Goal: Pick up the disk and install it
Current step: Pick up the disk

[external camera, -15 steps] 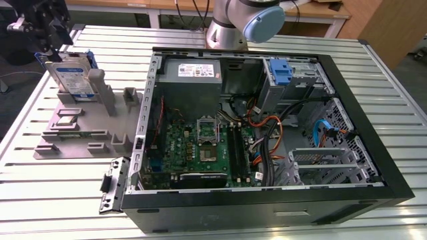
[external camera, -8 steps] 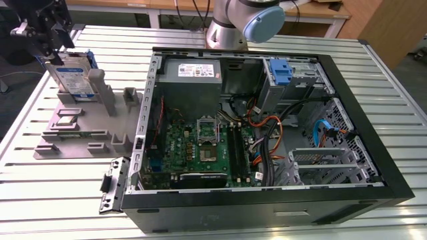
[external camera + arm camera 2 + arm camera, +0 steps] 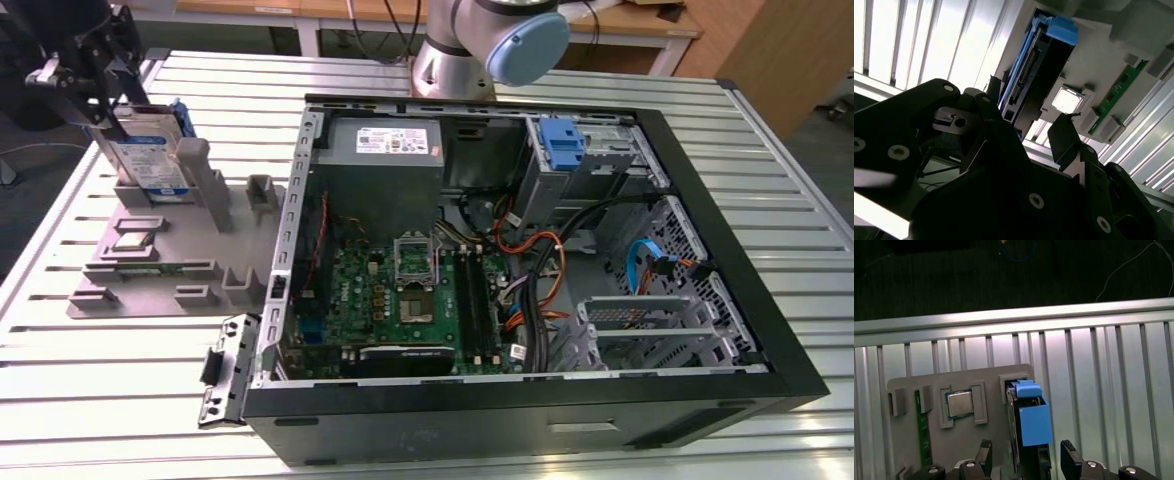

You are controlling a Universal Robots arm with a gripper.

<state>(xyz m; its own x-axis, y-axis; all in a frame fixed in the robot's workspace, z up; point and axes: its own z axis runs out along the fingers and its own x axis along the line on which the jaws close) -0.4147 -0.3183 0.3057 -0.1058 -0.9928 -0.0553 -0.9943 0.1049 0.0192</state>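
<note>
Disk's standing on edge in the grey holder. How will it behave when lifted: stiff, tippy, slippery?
The disk looks rigid: metal body with a blue plastic frame, so it probably won't flex. Standing on edge in the grey holder, it may tip if nudged sideways. Its smooth faces could slip in the gripper.

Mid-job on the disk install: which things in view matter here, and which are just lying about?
Job: disk, standing in the grey holder tray; open pincer straddling it; open computer case.
Lying about: processor chip; memory stick, both in the same tray.
</note>
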